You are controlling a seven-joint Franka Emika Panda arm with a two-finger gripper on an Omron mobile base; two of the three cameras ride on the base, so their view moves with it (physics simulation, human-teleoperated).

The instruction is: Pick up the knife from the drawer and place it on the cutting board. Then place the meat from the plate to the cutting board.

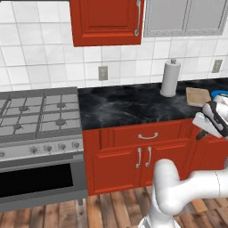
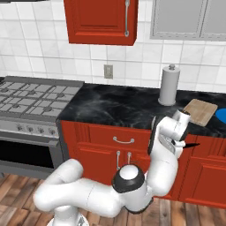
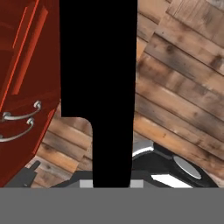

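The robot's hand (image 2: 184, 142) is clenched around the handle of the slender, almost black knife (image 3: 98, 83). In the hand view the blade runs up the middle as a broad black shape, over the brown plank floor (image 3: 183, 87) and beside red cabinet doors with curved silver handles (image 3: 17, 118). In the right base view the dark blade tip (image 2: 192, 145) sticks out to the right of the hand, in front of the red cabinets, below the edge of the black marbled table (image 2: 119, 106).

The small light tan wooden cutting board (image 2: 201, 111) lies on the table just right of the white paper-towel roll (image 2: 168, 84), and the rim of the round bright blue plate (image 2: 221, 115) shows just beside the board at the picture's right edge. The wide red drawer with one curved horizontal silver handle (image 1: 148, 136) is shut.

A grey gas stove (image 1: 38, 113) stands to the left. No brand, label or writing can be read on anything.
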